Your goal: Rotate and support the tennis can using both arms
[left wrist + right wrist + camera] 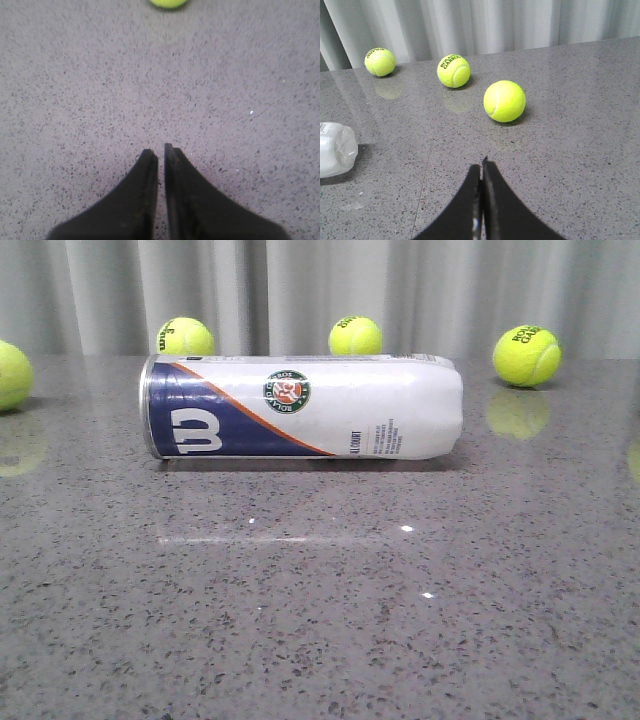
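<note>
The tennis can (300, 407) lies on its side across the middle of the grey speckled table, metal rim to the left, navy section with the white "W" at the left, round badge on top. Its white end shows at the edge of the right wrist view (335, 150). Neither gripper shows in the front view. My left gripper (161, 152) hangs over bare table with its black fingers nearly together and nothing between them. My right gripper (482, 165) is shut and empty, well to the side of the can's white end.
Several yellow-green tennis balls stand behind the can near the grey curtain: one at the far left (10, 375), two behind the can (184, 337) (355, 336), one at the right (526, 355). Three balls lie ahead of the right gripper, the nearest (504, 101).
</note>
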Tool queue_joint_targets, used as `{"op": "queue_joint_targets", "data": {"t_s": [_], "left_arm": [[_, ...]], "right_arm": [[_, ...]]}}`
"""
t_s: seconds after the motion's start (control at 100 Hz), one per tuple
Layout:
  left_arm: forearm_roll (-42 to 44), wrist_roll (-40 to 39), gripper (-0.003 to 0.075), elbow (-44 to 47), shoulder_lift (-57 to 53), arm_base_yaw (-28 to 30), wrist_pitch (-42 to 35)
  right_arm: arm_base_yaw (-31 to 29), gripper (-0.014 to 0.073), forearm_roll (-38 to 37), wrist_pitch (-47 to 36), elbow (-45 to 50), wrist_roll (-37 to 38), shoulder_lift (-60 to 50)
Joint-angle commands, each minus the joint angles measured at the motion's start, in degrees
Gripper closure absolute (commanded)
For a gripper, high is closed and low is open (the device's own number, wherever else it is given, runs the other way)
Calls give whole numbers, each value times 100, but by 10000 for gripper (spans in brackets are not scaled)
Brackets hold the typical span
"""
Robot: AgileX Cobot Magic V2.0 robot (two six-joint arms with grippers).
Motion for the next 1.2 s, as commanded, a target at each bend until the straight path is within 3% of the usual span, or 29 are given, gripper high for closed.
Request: {"op": "queue_joint_targets", "data": {"t_s": [0.0, 0.11, 0.18, 0.51, 0.84, 1.19], "left_arm": [[-38, 51, 476, -244, 264, 14, -267], [-122, 51, 251, -244, 485, 14, -312], [-228, 51, 199, -244, 578, 14, -350], [-1979, 249, 220, -1059, 1781, 14, 18], [-4188, 1305, 220, -2016, 3328, -56, 554], [-4876, 1592, 220, -2529, 4546, -893, 83]], "right_arm": [[-33, 659, 0, -473, -120, -43, 63], [-33, 659, 0, -473, -120, -43, 63], [-33, 659, 0, -473, -120, -43, 63], [-33, 659, 0, -473, -120, -43, 63], [-33, 659, 0, -473, -120, -43, 63], [-33, 659, 0, -473, -120, -43, 63]]}}
